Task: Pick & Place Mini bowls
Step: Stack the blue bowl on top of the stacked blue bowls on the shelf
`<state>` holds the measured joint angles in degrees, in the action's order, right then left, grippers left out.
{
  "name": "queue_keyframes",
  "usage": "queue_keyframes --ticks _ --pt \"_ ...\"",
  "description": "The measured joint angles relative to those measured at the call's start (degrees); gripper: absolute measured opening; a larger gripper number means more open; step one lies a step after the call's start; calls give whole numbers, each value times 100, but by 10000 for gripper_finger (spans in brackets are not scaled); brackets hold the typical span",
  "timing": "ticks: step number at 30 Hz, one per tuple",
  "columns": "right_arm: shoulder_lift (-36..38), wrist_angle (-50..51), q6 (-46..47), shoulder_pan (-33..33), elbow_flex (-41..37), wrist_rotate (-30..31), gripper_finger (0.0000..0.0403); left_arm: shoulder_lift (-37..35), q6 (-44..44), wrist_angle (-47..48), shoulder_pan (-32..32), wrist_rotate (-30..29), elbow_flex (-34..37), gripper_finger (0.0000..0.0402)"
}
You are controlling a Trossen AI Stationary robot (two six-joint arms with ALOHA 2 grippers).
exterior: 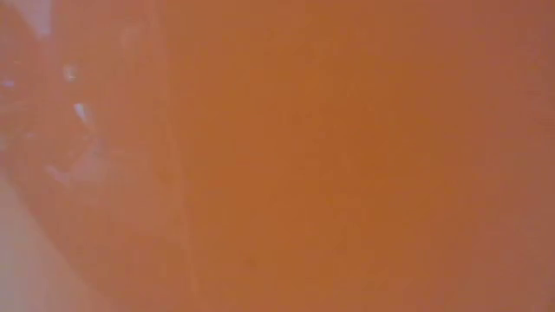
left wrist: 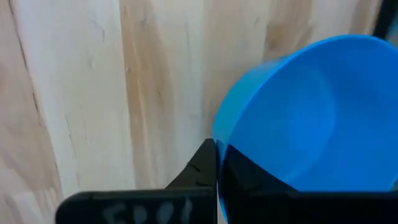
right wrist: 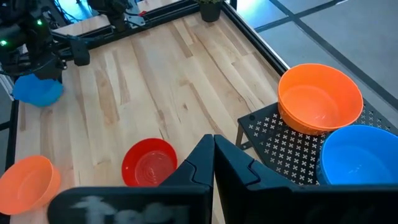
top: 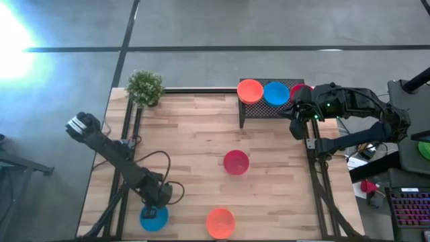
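Note:
My left gripper (top: 153,212) (left wrist: 216,146) is at the table's near left corner, shut on a blue mini bowl (top: 153,219) (right wrist: 37,90). My right gripper (top: 294,121) (right wrist: 213,140) hovers shut and empty at the right end of the black mesh rack (top: 259,111) (right wrist: 273,140). On the rack sit an orange bowl (top: 250,90) (right wrist: 320,98), a blue bowl (top: 275,93) (right wrist: 360,155) and a red bowl (top: 300,89), the red one half hidden by the right gripper. A red bowl (top: 236,162) (right wrist: 149,163) and an orange bowl (top: 220,222) (right wrist: 25,182) rest on the table. My left gripper pinches the blue bowl's rim (left wrist: 227,152), one finger (left wrist: 199,171) outside the wall and the other finger (left wrist: 255,180) inside the hollow. The fingers come from above, pointing down. The bowl sits level in the hold; whether its base is on the table cannot be told.
A small green potted plant (top: 144,87) (right wrist: 210,9) stands at the far left corner. The low view is filled by orange (exterior: 277,156), the near orange bowl right against that camera. Bare wood lies between the rack and the bowls on the table.

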<state>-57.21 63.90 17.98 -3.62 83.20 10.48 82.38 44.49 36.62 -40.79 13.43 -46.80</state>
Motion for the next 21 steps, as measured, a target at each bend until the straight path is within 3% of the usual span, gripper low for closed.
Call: queue_keyframes --ticks 5,14,17,21 --pt "0 -4 0 -1 -2 7 8 -288 173 416 280 -403 -376 2" --pt "-46 -91 -291 -2 -8 17 8 -1269 260 1618 1353 -3100 -1174 1" --pt "-77 -132 -468 0 -13 52 8 -1529 184 1661 1796 -4281 -1341 1" --pt "-195 -365 -899 -2 -19 390 8 -1635 -168 1650 2437 -5374 -1634 0"
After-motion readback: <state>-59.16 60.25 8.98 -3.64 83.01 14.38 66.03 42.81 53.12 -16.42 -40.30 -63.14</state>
